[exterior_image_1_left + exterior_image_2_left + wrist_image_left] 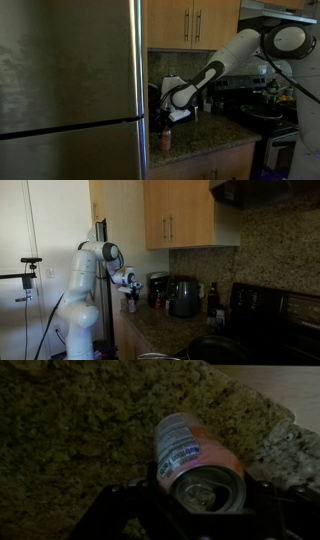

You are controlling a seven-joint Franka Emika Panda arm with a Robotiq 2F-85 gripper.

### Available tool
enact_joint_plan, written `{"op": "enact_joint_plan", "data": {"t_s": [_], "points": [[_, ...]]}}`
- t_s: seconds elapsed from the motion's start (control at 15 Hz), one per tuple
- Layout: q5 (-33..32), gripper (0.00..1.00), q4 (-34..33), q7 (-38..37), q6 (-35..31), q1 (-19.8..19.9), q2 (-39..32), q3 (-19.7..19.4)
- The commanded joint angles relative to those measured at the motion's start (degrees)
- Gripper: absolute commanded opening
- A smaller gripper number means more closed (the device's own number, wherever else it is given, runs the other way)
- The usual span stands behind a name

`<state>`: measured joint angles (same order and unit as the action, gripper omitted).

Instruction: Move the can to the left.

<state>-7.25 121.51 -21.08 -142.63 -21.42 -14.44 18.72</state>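
The can [186, 452] is pinkish-red with a white label and a silver top. It stands upright on the speckled granite counter [70, 430], close to the counter's edge. My gripper [205, 498] is right above it, with its dark fingers pressed against both sides of the can's top, shut on it. In both exterior views the can [165, 140] [129, 305] shows just below the gripper [164, 120] [128, 290], with its base on the counter.
A large steel fridge [70, 80] stands right beside the can. A black appliance [183, 297] and other small items sit further along the counter. A stove with a pan [268, 114] is beyond. Wooden cabinets [195, 22] hang above.
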Motion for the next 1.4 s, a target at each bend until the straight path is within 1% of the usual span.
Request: {"op": "enact_joint_plan", "data": {"t_s": [0.0, 0.4, 0.47, 0.53, 0.6, 0.67, 1.0, 1.13, 1.2, 1.33], "points": [[-0.88, 0.46, -2.58, 0.09, -0.91, -1.87, -3.28, -1.8], [-1.4, 0.46, -3.3, -0.23, -1.12, -3.31, -3.73, -2.89], [-1.42, 0.93, -3.15, 0.11, -0.18, -3.42, -3.42, -2.89], [-1.89, 0.94, -2.91, 0.24, 0.15, -3.64, -2.98, -2.99], [-2.2, 0.98, -2.47, 0.18, -0.17, -3.81, -2.39, -2.98], [-2.56, 1.0, -2.06, 0.05, -0.46, -3.98, -1.69, -2.9], [-2.7, 1.0, -0.61, -0.22, -1.41, -4.45, 1.7, -2.56], [-5.48, 1.0, 0.3, -2.3, -1.31, -4.83, 4.09, -3.4], [-8.05, 1.0, 0.58, -4.67, -0.45, -5.11, 5.56, -4.03], [-13.0, 1.0, 1.38, -8.81, -0.78, -4.99, 8.03, -4.64]]}}
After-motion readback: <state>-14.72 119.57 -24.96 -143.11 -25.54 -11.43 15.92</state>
